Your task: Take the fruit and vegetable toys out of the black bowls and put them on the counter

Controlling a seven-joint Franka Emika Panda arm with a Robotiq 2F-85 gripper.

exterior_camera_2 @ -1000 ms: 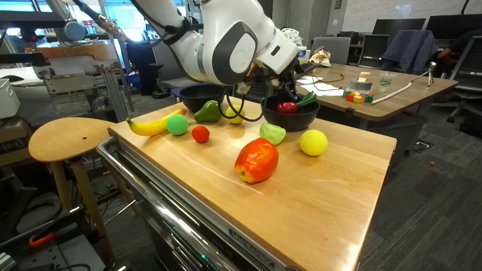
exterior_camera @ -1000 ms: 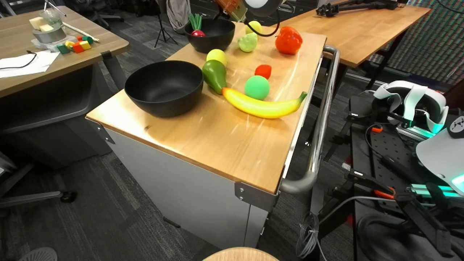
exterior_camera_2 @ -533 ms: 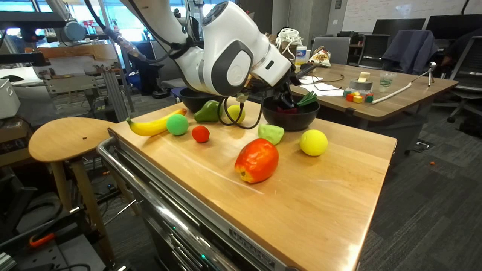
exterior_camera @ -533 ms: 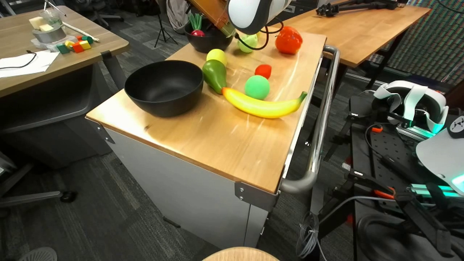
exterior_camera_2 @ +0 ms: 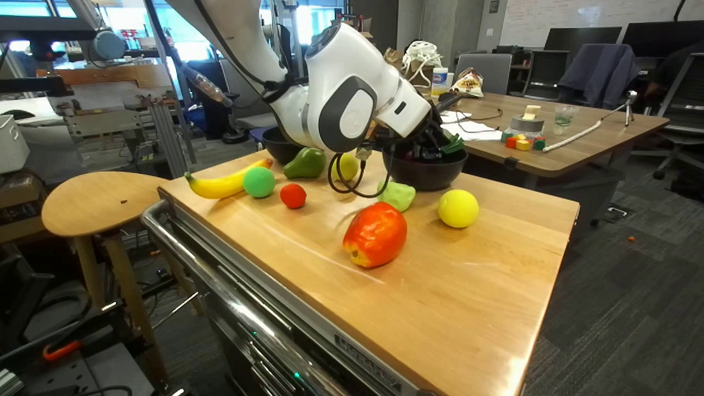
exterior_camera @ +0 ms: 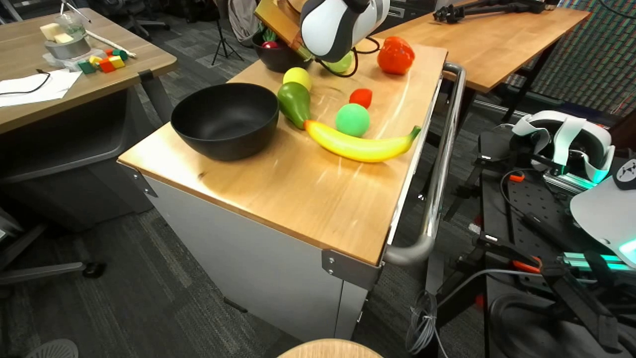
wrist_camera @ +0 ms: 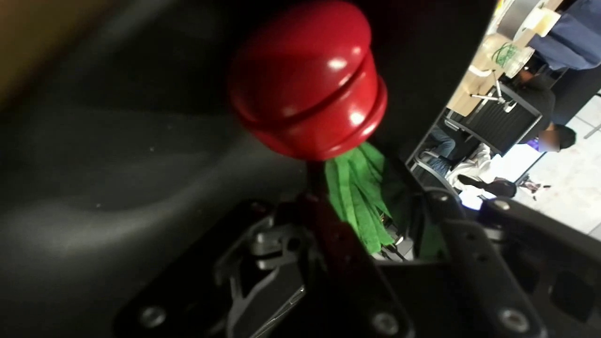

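My gripper point(wrist_camera: 357, 178) reaches down into the far black bowl point(exterior_camera_2: 421, 179). A glossy red radish-like toy point(wrist_camera: 305, 70) with green leaves point(wrist_camera: 354, 192) lies there, the leaves running between my two fingers; whether the fingers press on them cannot be made out. The other black bowl point(exterior_camera: 223, 146) shows nothing inside. On the light-wood counter point(exterior_camera: 298, 199) lie a banana point(exterior_camera: 362, 146), an avocado-shaped toy point(exterior_camera: 295, 104), a green ball point(exterior_camera: 352, 120), a small red toy point(exterior_camera: 361, 97), a yellow toy point(exterior_camera: 298, 78), a pale green one point(exterior_camera_2: 397, 196), a yellow ball point(exterior_camera_2: 458, 208) and a big red-orange one point(exterior_camera_2: 375, 235).
A metal bar handle point(exterior_camera: 442, 164) runs along the counter's side. Beyond the far bowl stands a wooden desk point(exterior_camera_2: 605, 143) with coloured blocks point(exterior_camera_2: 522, 143). Cables point(exterior_camera_2: 352, 190) loop from my wrist close over the pale green toy. A round stool point(exterior_camera_2: 99, 201) is beside the counter.
My arm has come down, and the hand has sunk into the far bowl, now covering most of the red toy in an exterior view. The toys on the counter have stayed put.
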